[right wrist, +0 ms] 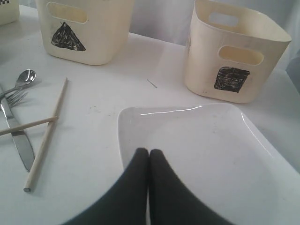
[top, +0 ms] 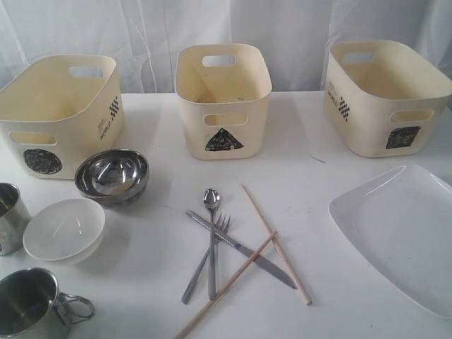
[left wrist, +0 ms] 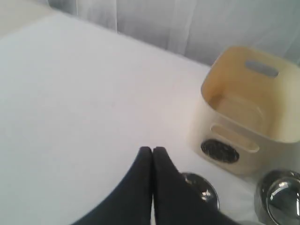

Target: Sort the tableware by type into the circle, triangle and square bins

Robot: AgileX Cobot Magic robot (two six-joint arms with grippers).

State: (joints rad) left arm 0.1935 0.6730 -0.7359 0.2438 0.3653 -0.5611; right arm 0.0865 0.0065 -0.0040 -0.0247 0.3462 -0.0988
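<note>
Exterior view: circle bin [top: 63, 106], triangle bin [top: 222, 99] and square bin [top: 385, 95] at back of bench [top: 141, 296]. Chopsticks [top: 272, 236] crossed over knife [top: 265, 267], fork [top: 201, 272] and spoon [top: 211, 199]; lifting one likely drags the others. Plate [top: 402, 233] flat at right, may slip. Left tool [left wrist: 152, 150], right tool [right wrist: 148, 151]: clenched, empty.

A white table [top: 304, 176] stands before pale, sheer white curtains [top: 148, 28].

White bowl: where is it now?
Exterior view, left side: the white bowl sits just camera-side of the steel bowl, beside the steel mug at the left edge.
</note>
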